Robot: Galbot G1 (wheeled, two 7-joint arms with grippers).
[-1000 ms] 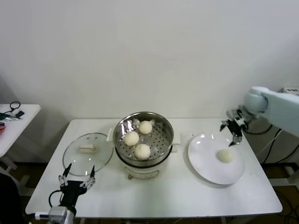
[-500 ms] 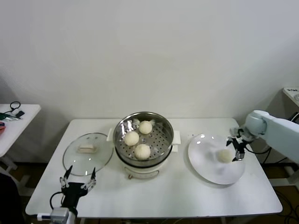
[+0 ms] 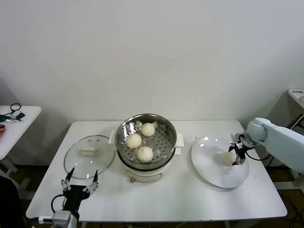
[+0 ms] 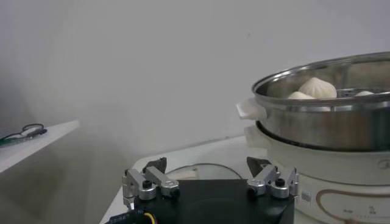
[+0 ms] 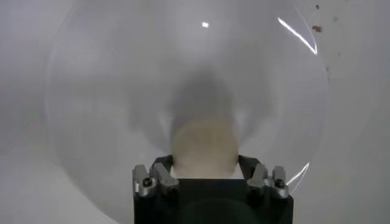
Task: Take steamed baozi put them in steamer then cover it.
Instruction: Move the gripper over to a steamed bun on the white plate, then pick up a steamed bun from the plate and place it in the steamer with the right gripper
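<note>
Showing the fourth and last bun being taken, with positions given relative to the steamer (image 3: 146, 145) at the centre of the tabletop (image 3: 180, 197). Farthest to the steamer's left and toward the near edge, the left gripper (image 3: 78, 183) waits idle with its fingers (image 4: 149, 182) spread wide and nothing between them; it sits just in front of the cover (image 3: 89, 156), a placing that suits a later pick-up of the lid by its cream handle. The cover lies flat on the tabletop just left of the steamer, off the pot so that the mouth is clear for loading. Inside the steamer three steamed baozi (image 3: 134, 140) rest on the perforated tray, grouped toward its left and middle, with bare tray to their right where another could go. To the steamer's right stands a white plate (image 3: 211, 173), and on it the last baozi (image 3: 229, 157) lies toward the side away from the steamer. The right gripper (image 3: 237, 155) is down over this bun from the far right; its fingers (image 5: 163, 176) stand one on each flank of the bun and appear to touch the dough, though a firm pinch cannot be confirmed. By this reading the task is about three-quarters loaded, and covering is not yet begun
</note>
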